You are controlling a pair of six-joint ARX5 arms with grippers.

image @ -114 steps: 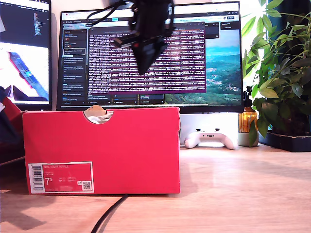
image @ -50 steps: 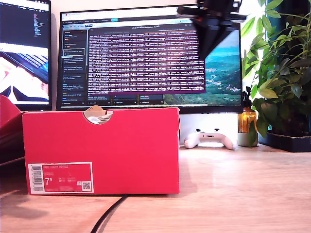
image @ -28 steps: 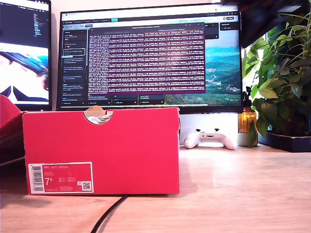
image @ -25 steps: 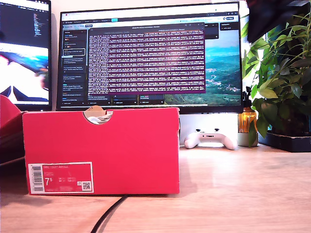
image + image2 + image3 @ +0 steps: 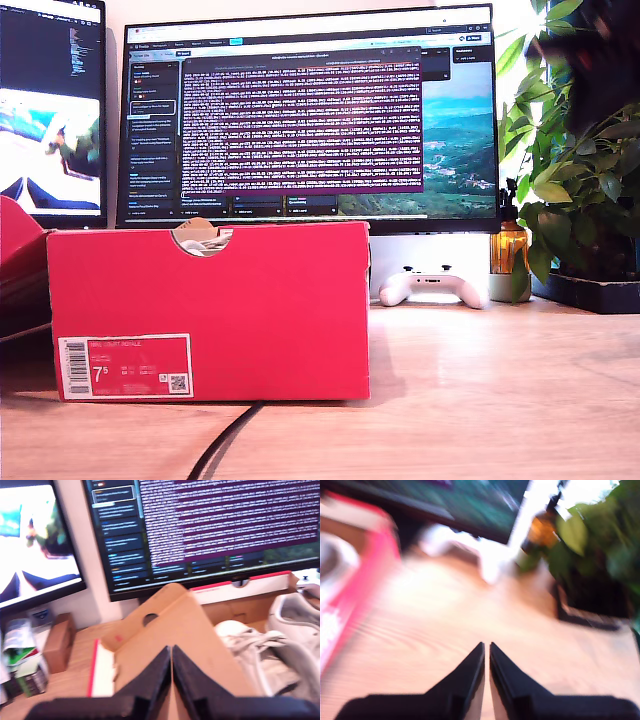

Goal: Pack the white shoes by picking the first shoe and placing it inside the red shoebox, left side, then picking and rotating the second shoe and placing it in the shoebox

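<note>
The red shoebox [image 5: 210, 310] stands on the wooden table at the exterior view's left, label facing the camera, with white paper showing in its notch. In the first wrist view both white shoes lie inside the box, side by side. My first gripper [image 5: 171, 651] is shut and empty above the box's brown flap [image 5: 175, 615]. My second gripper [image 5: 486, 646] is shut and empty over bare table beside the shoebox [image 5: 372, 560], in a blurred picture. A dark blurred arm [image 5: 612, 50] shows at the exterior view's upper right.
Two monitors [image 5: 310, 115] stand behind the box. A white game controller [image 5: 432, 287], an amber bottle [image 5: 508, 250] and a potted plant [image 5: 580, 170] are at the exterior view's right. A flatter red cardboard piece [image 5: 12, 235] sits at its left edge. A black cable [image 5: 225, 440] runs forward.
The dark arm has swept from above the shoebox across the monitor to the exterior view's upper right corner. The box has not moved.
</note>
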